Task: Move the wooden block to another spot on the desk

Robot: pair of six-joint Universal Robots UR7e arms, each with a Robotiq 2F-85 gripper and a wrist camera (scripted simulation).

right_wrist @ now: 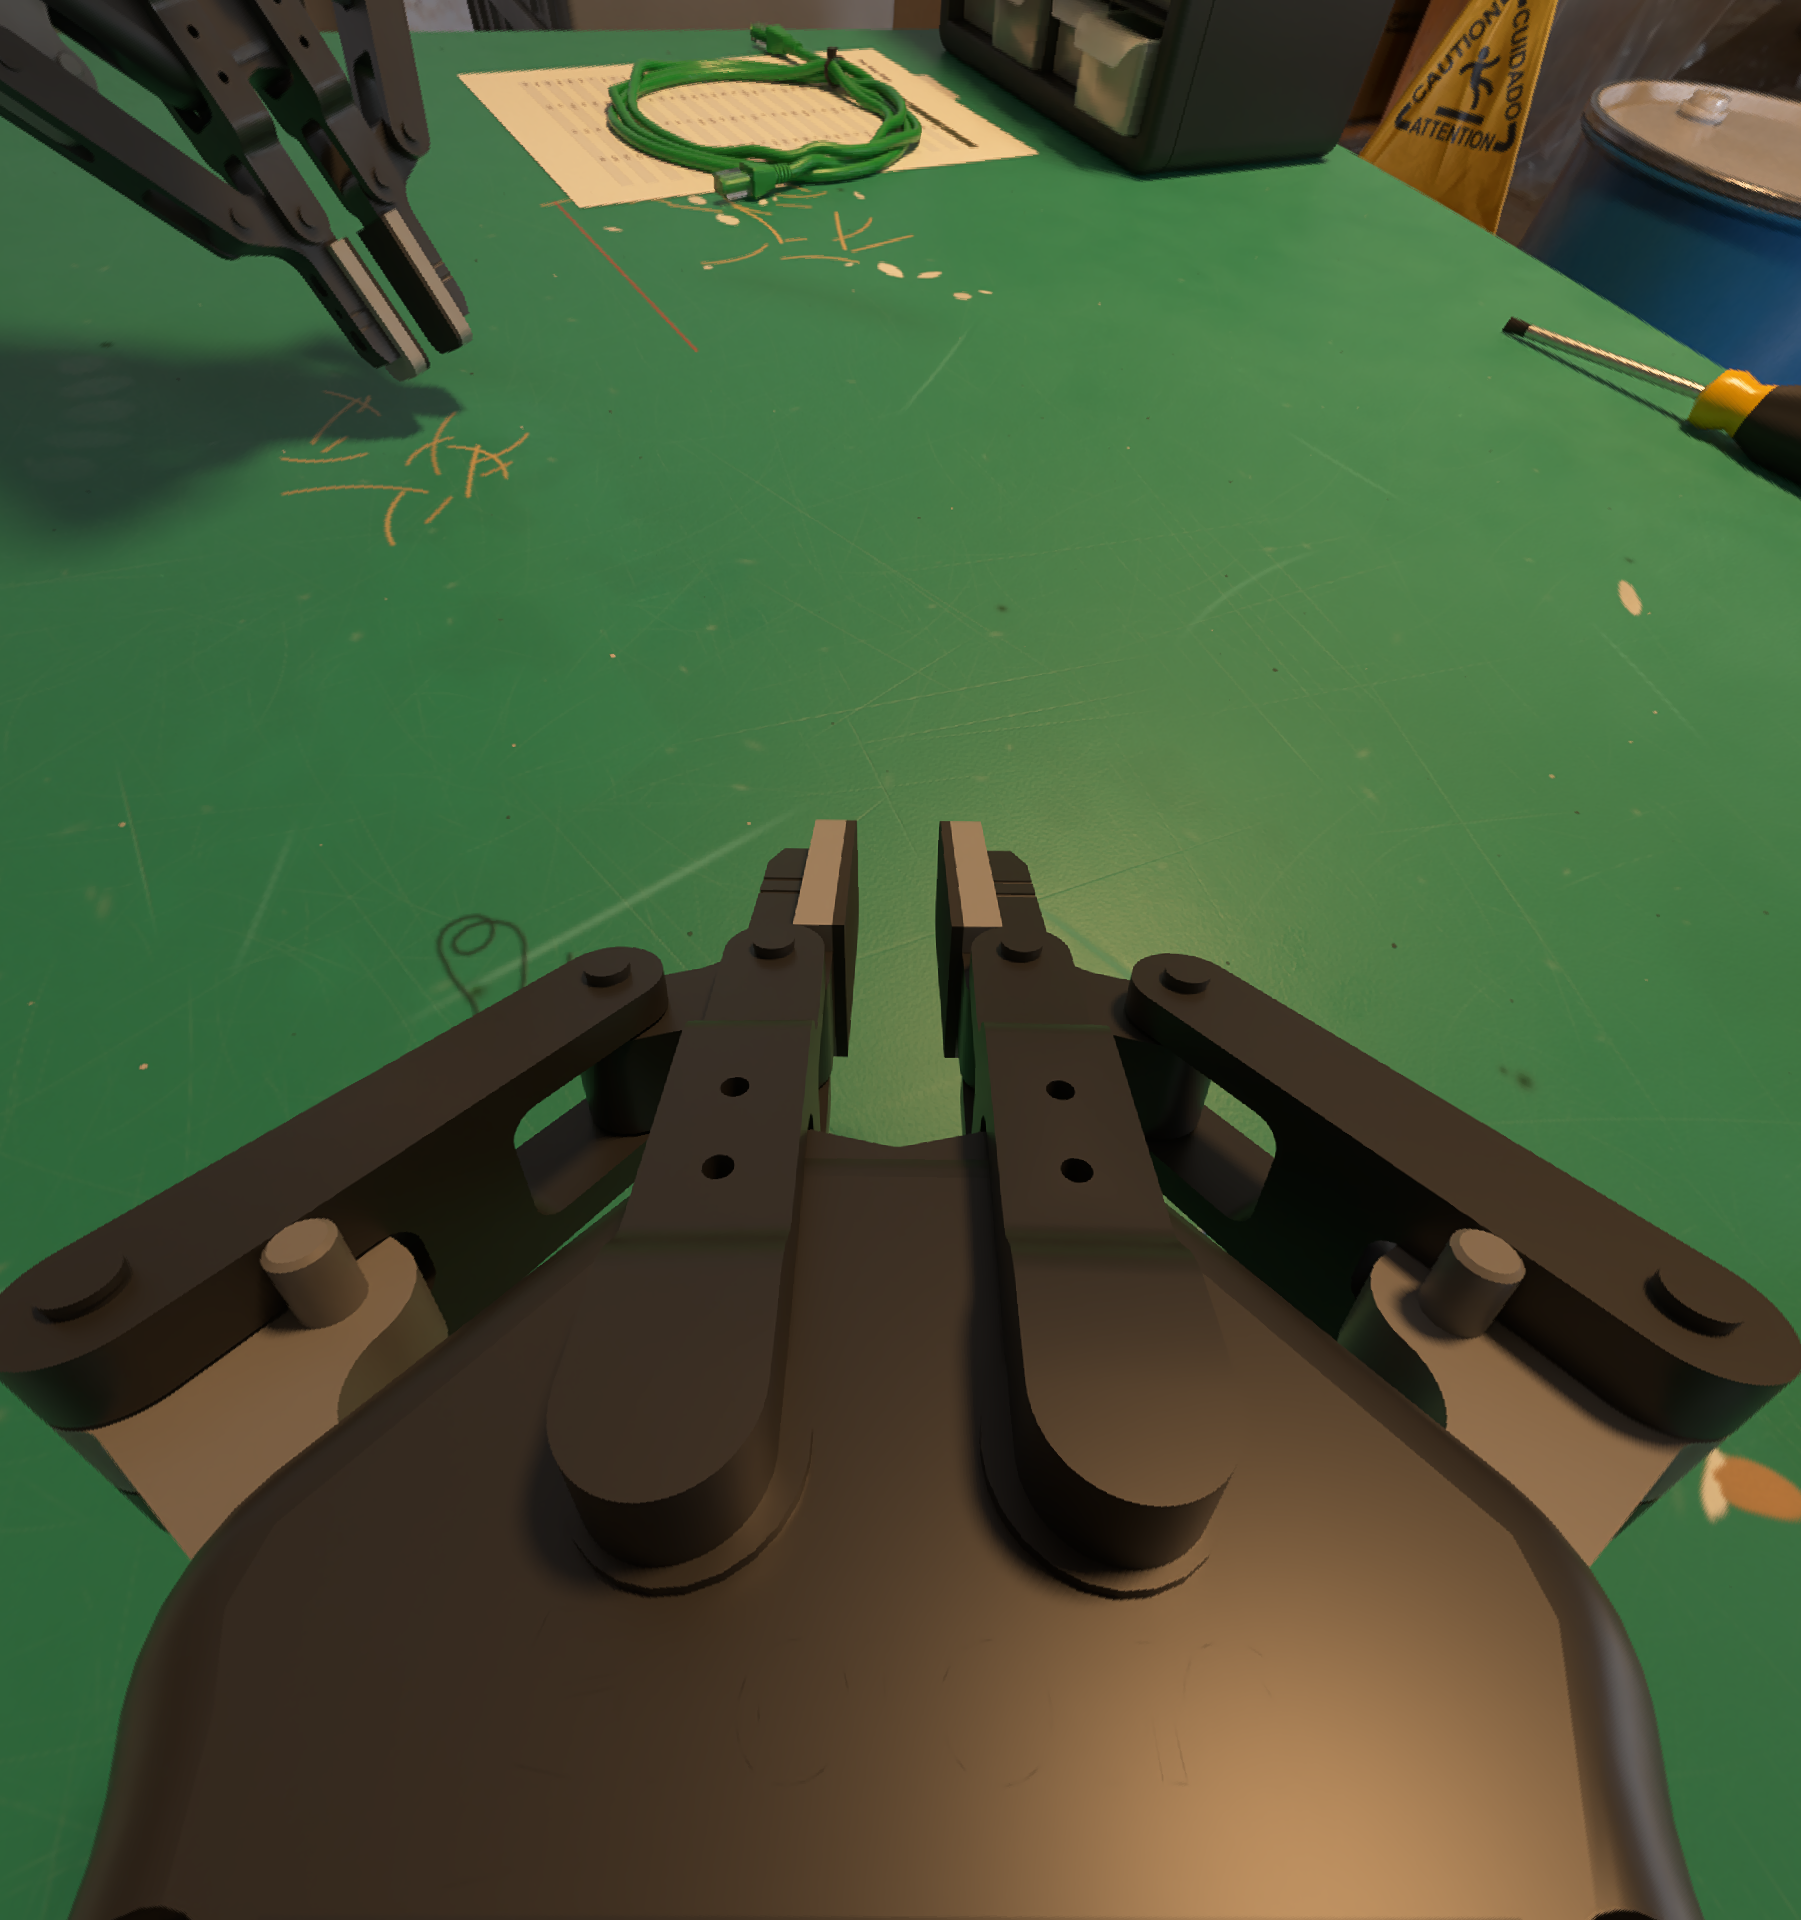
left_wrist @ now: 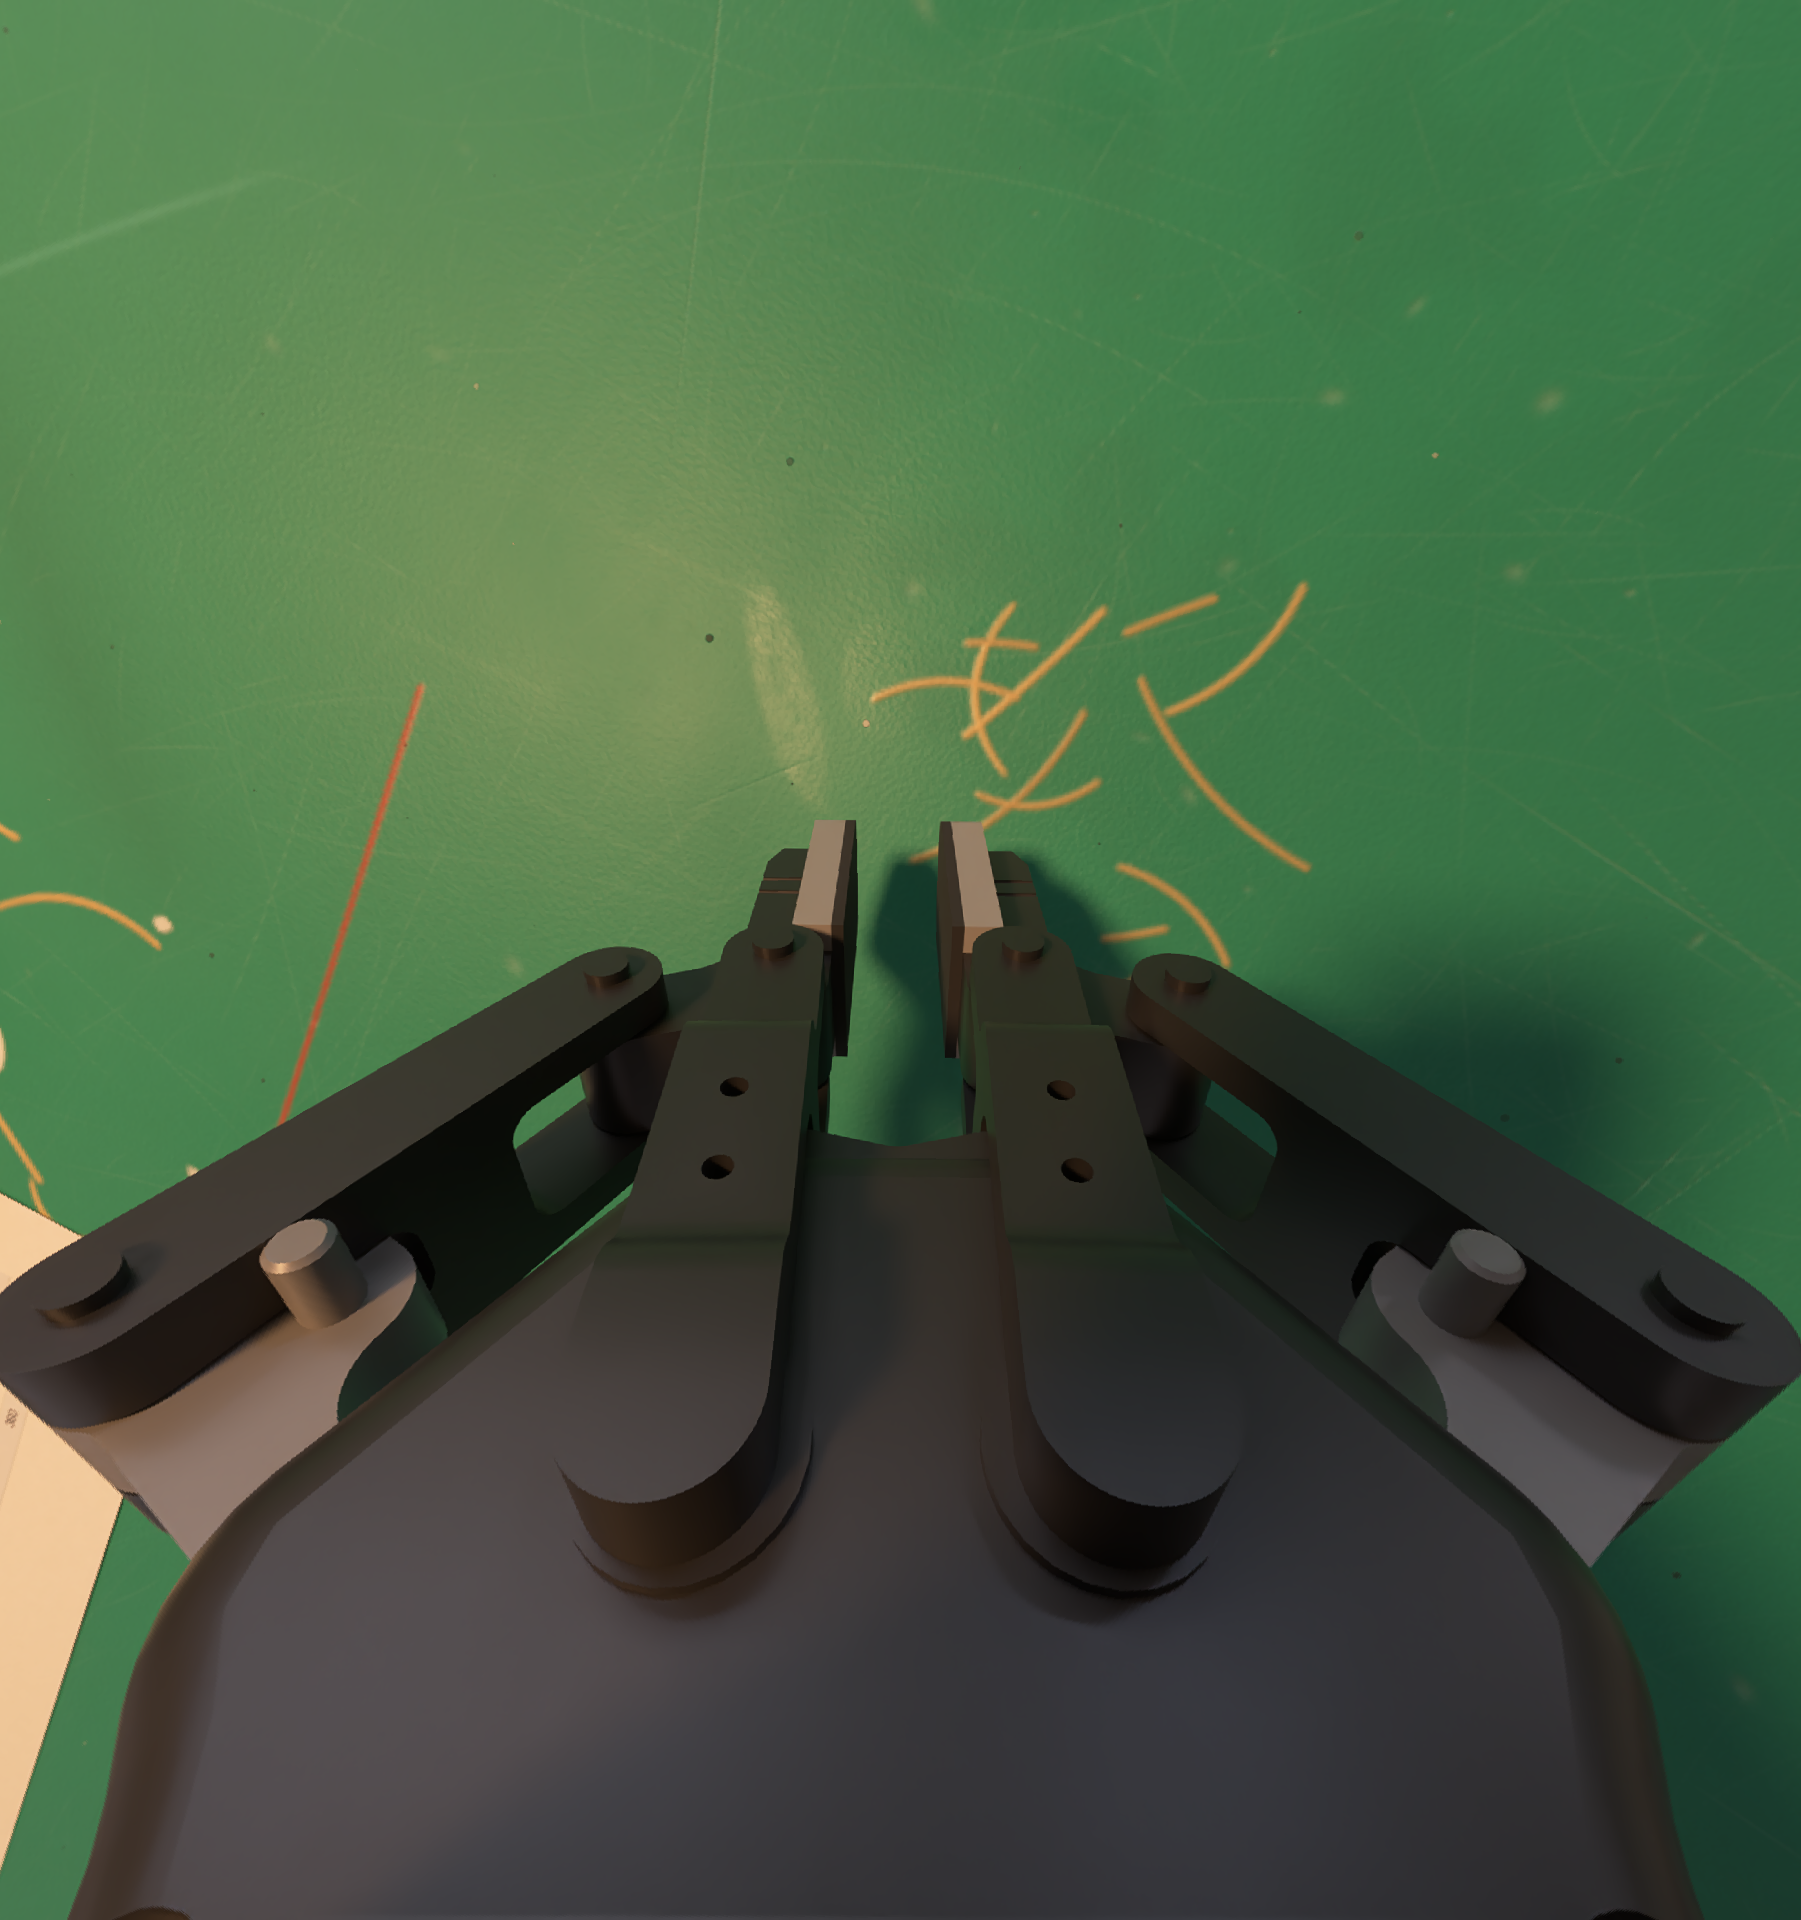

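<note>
- Green desk [right_wrist: 1135, 644], scuffed and marked with pale scratches, fills both views; a wall of clutter sits beyond its far edge
- Neither view shows the wooden block, so where it lies cannot be told
- left gripper [left_wrist: 897, 862] hangs close above the desk with its fingers nearly together, a narrow gap left between the pads and nothing held in it
- Orange scribble marks [left_wrist: 1104, 717] lie on the surface just ahead and to one side of those fingertips, and a thin red line [left_wrist: 356, 904] runs on the other side
- Printed paper sheet [left_wrist: 13, 1507] shows at the lower corner of the left wrist view, flat on the desk
- right gripper [right_wrist: 897, 862] is likewise narrowed to a slim gap, empty, over a bare stretch of green
- From the right wrist view the left gripper [right_wrist: 413, 353] appears toward the far left, tips just above the desk with its shadow beneath
- Coiled green cable [right_wrist: 771, 125] rests on a paper sheet [right_wrist: 553, 114] near the far edge
- Dark storage box [right_wrist: 1218, 83] stands at the far edge, beside the cable
- Screwdriver [right_wrist: 1706, 400] with a yellow-and-black handle lies near the right edge
- Blue drum [right_wrist: 1706, 208] and a yellow caution sign [right_wrist: 1457, 114] stand off the desk past the far right corner
- Wide middle of the desk between the two grippers carries nothing but marks, and pale flecks [right_wrist: 1753, 1486] dot the right side near the right gripper
</note>
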